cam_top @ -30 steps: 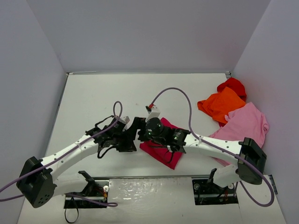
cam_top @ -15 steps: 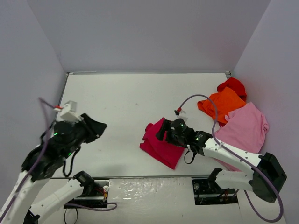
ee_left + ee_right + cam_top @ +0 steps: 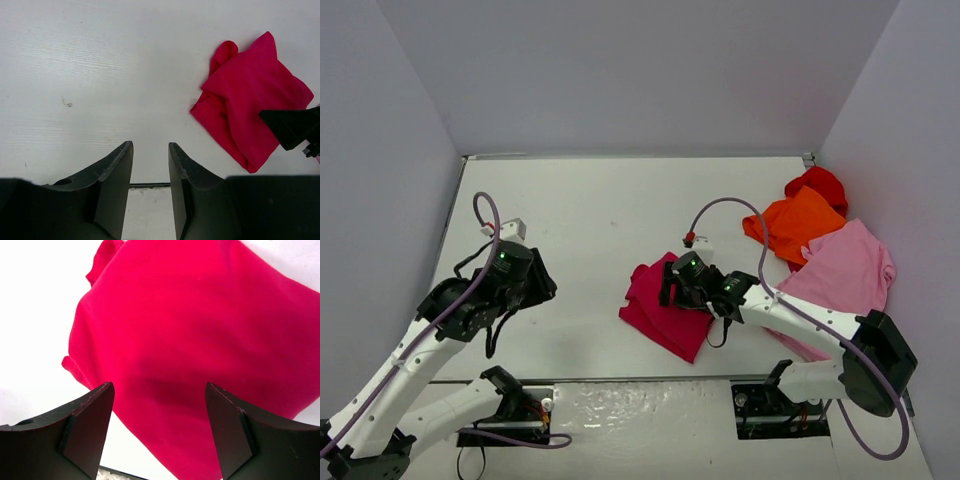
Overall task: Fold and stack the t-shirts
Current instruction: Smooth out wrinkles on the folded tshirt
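Top external: folded crimson shirt lies centred on the worktop; pink shirt, orange shirt, red shirt far right. Left wrist: left jaws parted, empty, well aside. Right wrist: right jaws parted, seemingly just above the fold; tuck its protruding corner flat next.

Crimson shirt folded centrally; pink shirt, orange shirt, red shirt piled right.

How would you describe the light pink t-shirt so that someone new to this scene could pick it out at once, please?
On the right side of the white table, three loose shirts lie heaped by the wall. The light pink t-shirt is the one nearest the table's near edge and spread widest. It is pale, unlike the orange t-shirt and red t-shirt behind it.
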Tool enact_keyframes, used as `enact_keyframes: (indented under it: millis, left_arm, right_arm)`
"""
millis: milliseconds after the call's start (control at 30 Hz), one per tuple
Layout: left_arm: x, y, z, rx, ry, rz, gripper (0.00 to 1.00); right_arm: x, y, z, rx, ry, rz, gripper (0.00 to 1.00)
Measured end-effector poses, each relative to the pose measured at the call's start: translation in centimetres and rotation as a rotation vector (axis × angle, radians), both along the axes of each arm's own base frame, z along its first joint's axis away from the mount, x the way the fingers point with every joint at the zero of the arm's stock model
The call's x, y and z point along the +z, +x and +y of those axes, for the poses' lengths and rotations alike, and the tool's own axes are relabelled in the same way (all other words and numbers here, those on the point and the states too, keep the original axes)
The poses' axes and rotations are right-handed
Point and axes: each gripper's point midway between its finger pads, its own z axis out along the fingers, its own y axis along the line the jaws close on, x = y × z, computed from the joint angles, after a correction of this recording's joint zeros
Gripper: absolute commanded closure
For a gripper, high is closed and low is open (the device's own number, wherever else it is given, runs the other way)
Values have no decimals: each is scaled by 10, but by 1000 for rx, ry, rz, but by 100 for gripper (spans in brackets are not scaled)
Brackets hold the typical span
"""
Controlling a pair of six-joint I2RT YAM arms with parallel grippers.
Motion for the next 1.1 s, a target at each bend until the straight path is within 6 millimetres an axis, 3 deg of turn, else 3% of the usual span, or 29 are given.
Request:
enact_keyframes:
  millis: [100,200,367,533,733,900,967,1000,1033,1100]
  left_arm:
    - [4,-3,1,-1,-16,-19,68]
    - [8,-5,3,-1,-30,-37,68]
    - [11,-6,4,1,-42,-48,68]
    - [11,-7,2,-6,-47,-43,68]
    - [9,-8,1,-12,-51,-37,68]
    - [6,-7,-1,-18,-54,-32,68]
    - [4,-7,-3,-21,-56,-28,68]
    - [3,-7,-4,-23,-58,-26,68]
    - [1,-7,-4,-26,-58,-21,68]
    - [-1,-7,-6,-31,-59,-14,68]
  right_arm:
    - [1,1,14,47,-18,2,30]
    - [-1,-1,41,119,-27,1,30]
    - [-18,-19,70,224,-53,25,31]
    - [-37,-26,74,258,-99,49,32]
    - [-39,-20,71,246,-118,35,38]
    - [-39,-13,66,235,-135,17,54]
    - [-39,-10,63,228,-144,10,72]
    - [-39,-7,61,222,-147,7,88]
    - [-39,-4,59,214,-149,5,89]
    - [-38,3,53,199,-159,0,100]
